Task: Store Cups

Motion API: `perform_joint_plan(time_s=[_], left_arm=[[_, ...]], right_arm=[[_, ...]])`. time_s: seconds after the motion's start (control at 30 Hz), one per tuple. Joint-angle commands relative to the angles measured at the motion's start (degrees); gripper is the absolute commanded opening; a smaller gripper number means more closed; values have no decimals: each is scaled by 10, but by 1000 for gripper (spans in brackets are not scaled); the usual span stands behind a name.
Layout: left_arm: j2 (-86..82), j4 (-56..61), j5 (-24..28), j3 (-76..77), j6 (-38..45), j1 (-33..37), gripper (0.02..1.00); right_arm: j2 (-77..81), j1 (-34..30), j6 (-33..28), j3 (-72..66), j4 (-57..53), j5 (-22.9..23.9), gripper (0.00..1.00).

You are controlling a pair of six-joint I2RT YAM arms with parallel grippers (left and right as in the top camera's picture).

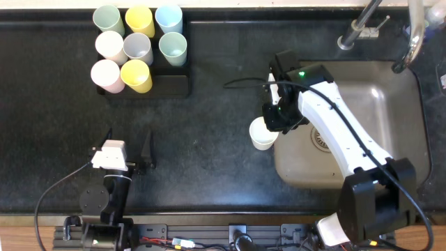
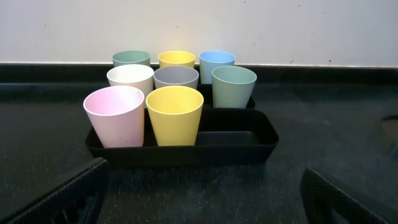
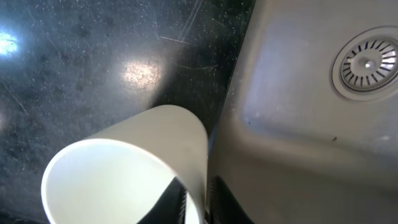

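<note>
You have a dark speckled surface (image 1: 209, 167) with a steel sink (image 1: 390, 90) set into it and a faucet (image 1: 362, 24) at the sink's far rim. On the side of the sink near its drain (image 3: 367, 62), your right pincer (image 1: 277, 118) is pinching the white cup (image 1: 261, 134). From the wrist you see one finger inside the cup and one outside, clamped on its wall. The white cup is tilted and lies over the dark surface just beside the sink's edge, outside the basin. You cannot tell whether it touches the surface.

Well apart from the sink, a black tray (image 1: 174, 87) holds eight cups (image 2: 176, 112) standing upright in mint, yellow, blue, white, grey, green and pink. Your left pincer (image 1: 127, 139) is also far from the sink. It faces the tray with its fingers spread wide and nothing between them.
</note>
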Motion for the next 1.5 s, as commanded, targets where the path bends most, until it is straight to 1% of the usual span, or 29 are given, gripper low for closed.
perform_joint_plan(time_s=[0.03,0.13,0.3,0.4,0.47,0.6,0.63,0.7,0.8,0.9,0.97,1.03,1.2,1.33,1.4,1.5], left_arm=[[-5,-2,3,0,10,-5,1000],[-5,-2,3,0,10,-5,1000],[-5,-2,3,0,10,-5,1000],[-5,-2,3,0,10,-5,1000],[-5,-2,3,0,10,-5,1000],[-5,-2,3,0,10,-5,998],[-5,-2,3,0,10,-5,998],[-5,-2,3,0,10,-5,1000],[-5,-2,3,0,10,-5,1000],[-5,-2,3,0,10,-5,1000],[-5,-2,3,0,10,-5,1000],[-5,-2,3,0,10,-5,1000],[-5,-2,3,0,10,-5,1000],[-5,-2,3,0,10,-5,1000],[-5,-2,3,0,10,-5,1000],[-5,-2,4,0,10,-5,1000]], right_arm=[[5,6,0,-1,3,0,45],[5,6,0,-3,3,1,45],[-39,6,0,6,14,23,42],[-86,11,23,48,14,23,42],[-116,30,48,118,17,23,42],[-112,75,77,225,27,33,42],[-100,106,89,265,42,49,42],[-80,143,104,297,57,75,45],[-38,179,121,333,68,91,42],[11,191,144,352,80,90,42],[53,194,155,360,99,82,42],[78,195,158,364,110,72,42],[128,202,159,364,122,67,42],[149,211,170,364,131,64,42],[163,214,170,364,140,50,45],[175,217,174,364,144,51,42]])
